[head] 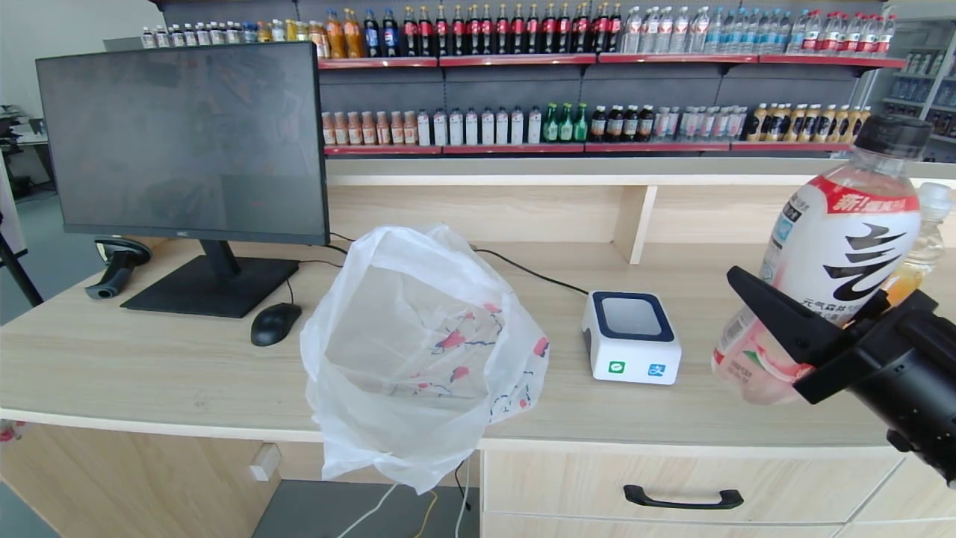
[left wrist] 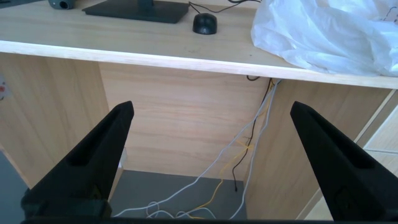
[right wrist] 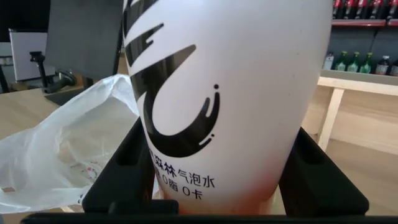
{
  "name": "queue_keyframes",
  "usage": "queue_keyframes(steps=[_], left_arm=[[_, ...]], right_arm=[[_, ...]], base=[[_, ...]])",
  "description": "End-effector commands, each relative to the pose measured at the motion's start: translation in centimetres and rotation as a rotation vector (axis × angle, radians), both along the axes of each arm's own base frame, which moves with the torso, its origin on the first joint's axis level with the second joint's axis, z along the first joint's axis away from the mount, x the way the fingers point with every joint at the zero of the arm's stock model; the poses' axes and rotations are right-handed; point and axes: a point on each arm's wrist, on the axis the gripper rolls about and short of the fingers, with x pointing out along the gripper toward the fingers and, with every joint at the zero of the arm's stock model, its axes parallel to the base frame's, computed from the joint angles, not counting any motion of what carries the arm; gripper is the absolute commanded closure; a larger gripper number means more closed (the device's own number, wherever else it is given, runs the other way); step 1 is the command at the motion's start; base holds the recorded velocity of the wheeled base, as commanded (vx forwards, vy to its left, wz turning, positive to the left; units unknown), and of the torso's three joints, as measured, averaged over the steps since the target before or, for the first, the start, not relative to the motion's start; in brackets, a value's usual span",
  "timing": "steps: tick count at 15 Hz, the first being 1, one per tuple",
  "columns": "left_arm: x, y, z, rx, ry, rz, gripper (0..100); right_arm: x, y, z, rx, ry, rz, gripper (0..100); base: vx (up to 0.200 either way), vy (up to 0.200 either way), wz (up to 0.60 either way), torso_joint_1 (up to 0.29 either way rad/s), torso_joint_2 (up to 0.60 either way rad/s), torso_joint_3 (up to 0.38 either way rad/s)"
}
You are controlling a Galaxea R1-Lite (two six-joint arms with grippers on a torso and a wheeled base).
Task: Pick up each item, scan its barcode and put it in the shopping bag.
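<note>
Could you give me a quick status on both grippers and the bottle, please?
Right gripper shut on bottle, held up right of the scanner. Left gripper open, low before the counter front. Shopping bag left of scanner; path looks clear.

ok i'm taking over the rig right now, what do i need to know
Right gripper shut on the drink bottle, held up to the right of the scanner.
Left gripper open, empty, low in front of the counter edge.
Shopping bag stands left of the scanner and looks empty.
Done: bottle picked up. To do: scan it, bag it, then likely the second bottle behind it.
</note>
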Motion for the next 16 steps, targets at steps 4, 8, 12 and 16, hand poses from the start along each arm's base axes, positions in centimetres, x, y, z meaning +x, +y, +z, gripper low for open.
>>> queue_keyframes(steps=[4, 8, 12, 16], left_arm=[[0.00, 0.00, 0.00, 0.003, -0.001, -0.002, 0], [0.00, 0.00, 0.00, 0.000, -0.001, 0.000, 0], [0.00, 0.00, 0.00, 0.000, -0.001, 0.000, 0], [0.00, 0.00, 0.00, -0.002, -0.001, 0.000, 0]], right_arm=[[1.20, 0.34, -0.41, -0.007, 0.024, -0.046, 100], [1.47, 0.43, -0.45, 0.020, 0.042, -0.049, 100], [1.02, 0.19, -0.43, 0.023, 0.040, -0.050, 100], [0.96, 0.19, -0.53, 0.022, 0.045, -0.048, 100]], base=[[0.000, 0.000, 0.00, 0.000, 0.00, 0.000], [-0.150, 0.000, 0.00, 0.007, 0.00, 0.001], [0.000, 0.000, 0.00, 0.000, 0.00, 0.000], [0.000, 0.100, 0.00, 0.004, 0.00, 0.004]])
